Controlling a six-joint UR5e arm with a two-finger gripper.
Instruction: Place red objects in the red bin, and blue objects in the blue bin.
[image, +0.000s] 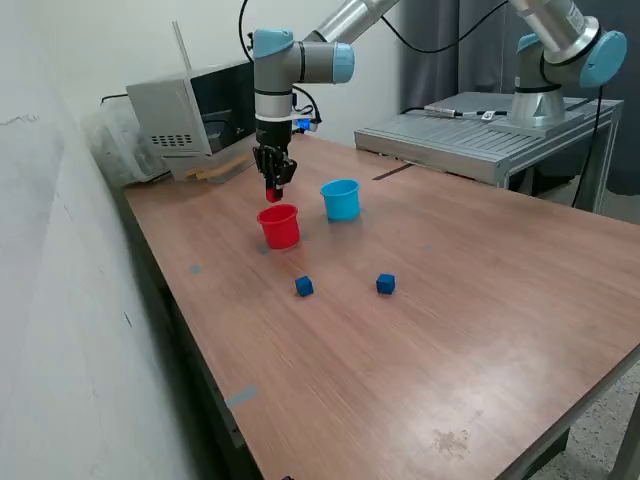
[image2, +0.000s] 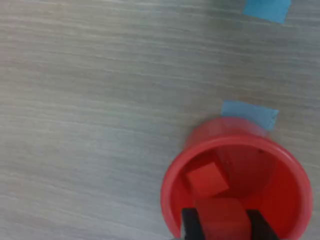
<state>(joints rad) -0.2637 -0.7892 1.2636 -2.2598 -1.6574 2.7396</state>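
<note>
A silver-grey robot arm (image: 345, 22) made of round tubes, with light blue caps on its joints. A black cable runs along it. At the wrist sits a small blue-lit part, then a black gripper (image: 273, 182) with two dark fingers (image2: 192, 226).

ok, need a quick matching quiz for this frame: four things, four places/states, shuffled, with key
Things:
1. red cube in the gripper
2. other red cube
3. blue cup
4. two blue cubes

Places/states:
A. loose on the table, nearer the camera than both cups in the exterior view
B. lying at the bottom of the red cup
C. held just above the red cup's mouth
D. standing upright on the exterior view's right of the red cup

Pairs: 1-C, 2-B, 3-D, 4-A
</note>
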